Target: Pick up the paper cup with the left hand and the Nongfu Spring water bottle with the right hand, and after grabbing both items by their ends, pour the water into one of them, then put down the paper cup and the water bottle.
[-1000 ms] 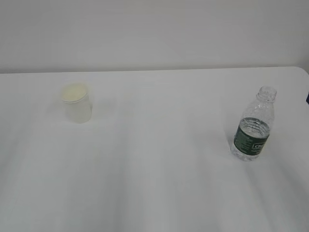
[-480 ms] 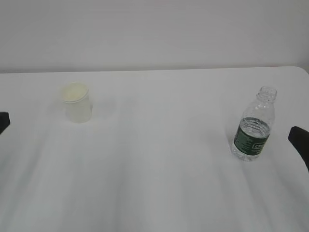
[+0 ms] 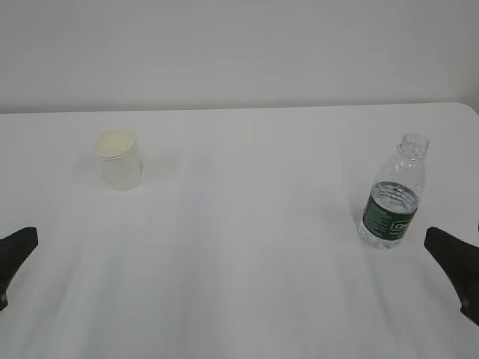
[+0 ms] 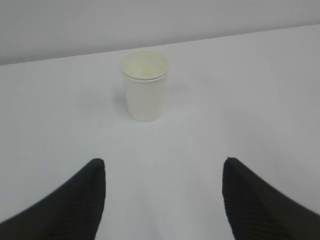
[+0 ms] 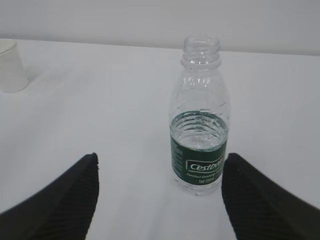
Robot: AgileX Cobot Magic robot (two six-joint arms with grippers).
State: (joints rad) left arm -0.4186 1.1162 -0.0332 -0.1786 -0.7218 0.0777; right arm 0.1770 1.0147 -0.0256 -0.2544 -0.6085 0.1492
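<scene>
At the far left edge of the white table (image 3: 239,284), the left gripper (image 4: 163,165) shows only as a dark finger tip low in the exterior view. From its wrist camera, its two black ribbed fingers (image 4: 75,205) stand wide apart with nothing between them. The paper cup (image 3: 120,159) stands upright on the left part of the table, ahead of this gripper and apart from it; in the wrist view it is in line with the gap between the fingers. Its inside looks pale cream.

Well apart to the right stands the Cestbon water bottle (image 3: 393,196), upright, without cap, with a dark green label band. The water (image 5: 199,135) fills it up to about the top of the label. The right gripper (image 5: 160,162) is at the right edge, near the bottle but not touching it. Its jaws are also wide open and empty, and the bottle stands ahead of the gap, closer to the right finger (image 5: 260,205).
</scene>
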